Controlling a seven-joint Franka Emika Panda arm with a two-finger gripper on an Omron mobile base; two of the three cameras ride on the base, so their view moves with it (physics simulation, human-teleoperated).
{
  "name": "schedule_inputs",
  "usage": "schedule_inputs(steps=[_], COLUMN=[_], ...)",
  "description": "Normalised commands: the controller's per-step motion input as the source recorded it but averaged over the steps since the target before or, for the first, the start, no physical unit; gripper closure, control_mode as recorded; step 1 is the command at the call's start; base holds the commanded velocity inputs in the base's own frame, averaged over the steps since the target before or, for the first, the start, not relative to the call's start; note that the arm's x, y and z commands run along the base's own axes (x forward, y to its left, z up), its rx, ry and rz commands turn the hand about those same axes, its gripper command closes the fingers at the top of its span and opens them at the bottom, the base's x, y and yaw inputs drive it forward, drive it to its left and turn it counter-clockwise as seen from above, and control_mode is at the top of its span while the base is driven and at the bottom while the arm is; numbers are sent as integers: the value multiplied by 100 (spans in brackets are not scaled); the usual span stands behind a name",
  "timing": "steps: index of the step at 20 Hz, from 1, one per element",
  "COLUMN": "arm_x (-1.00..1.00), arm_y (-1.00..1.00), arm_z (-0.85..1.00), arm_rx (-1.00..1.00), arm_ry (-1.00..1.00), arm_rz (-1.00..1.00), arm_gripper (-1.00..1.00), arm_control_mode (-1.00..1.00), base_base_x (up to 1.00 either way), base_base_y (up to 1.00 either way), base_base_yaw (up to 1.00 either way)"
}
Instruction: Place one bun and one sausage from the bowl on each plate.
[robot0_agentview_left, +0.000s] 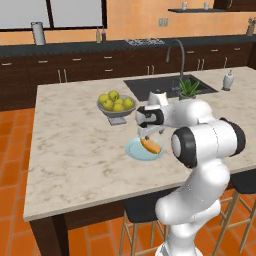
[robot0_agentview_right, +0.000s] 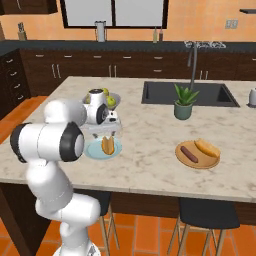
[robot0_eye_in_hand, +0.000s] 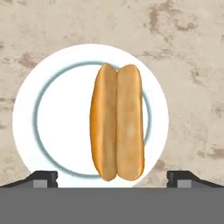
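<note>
Both base views flank the counter; hand view looks straight down, close.

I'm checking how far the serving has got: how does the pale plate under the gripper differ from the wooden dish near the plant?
The white plate is pale with a blue-grey ring; the wooden dish is tan-brown. The white plate holds a single bun and no sausage; the wooden dish holds another bun and a sausage side by side. The open gripper hangs over the white plate, while the wooden dish sits apart by the potted plant. Both are flat, round and rest on the marble counter.
</note>
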Motion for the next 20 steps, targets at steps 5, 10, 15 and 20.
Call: schedule_inputs(steps=[5, 10, 15, 20], arm_x=[-100, -100, -98, -87], arm_y=[10, 4, 5, 4], arm_z=[63, 49, 28, 33], arm_rx=[3, 0, 0, 0], arm_ry=[-27, -28, -13, 4], arm_rz=[-11, -8, -14, -14], arm_gripper=[-100, -100, -100, -100], arm_control_mode=[-100, -100, -100, -100], base_base_x=[0, 0, 0, 0], base_base_y=[0, 0, 0, 0], base_base_yaw=[0, 0, 0, 0])
